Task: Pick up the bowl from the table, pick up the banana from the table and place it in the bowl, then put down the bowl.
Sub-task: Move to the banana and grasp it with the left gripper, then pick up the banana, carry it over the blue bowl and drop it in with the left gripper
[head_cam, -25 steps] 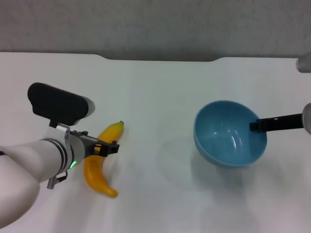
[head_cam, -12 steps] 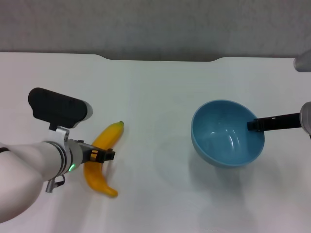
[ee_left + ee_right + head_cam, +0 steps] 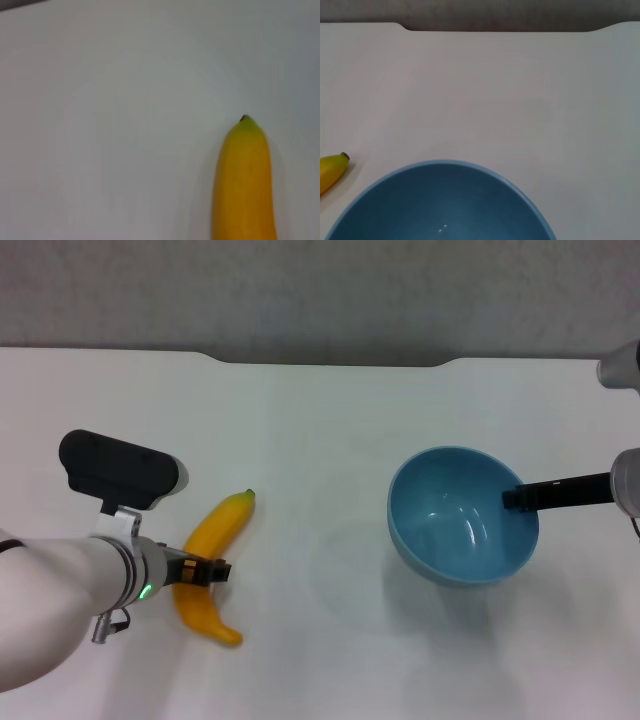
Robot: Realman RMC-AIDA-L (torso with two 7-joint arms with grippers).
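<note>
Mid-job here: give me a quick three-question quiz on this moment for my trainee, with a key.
1. True or false: the banana already lies in the bowl.
2. Which pincer is at the bowl's rim? A left, B right.
3. Fill in: the banana rests on the ____.

Key
1. False: it lies on the table, with the left pincer at its middle.
2. B: the right pincer reaches in from the robot's right, at the bowl's right rim.
3. table
</note>
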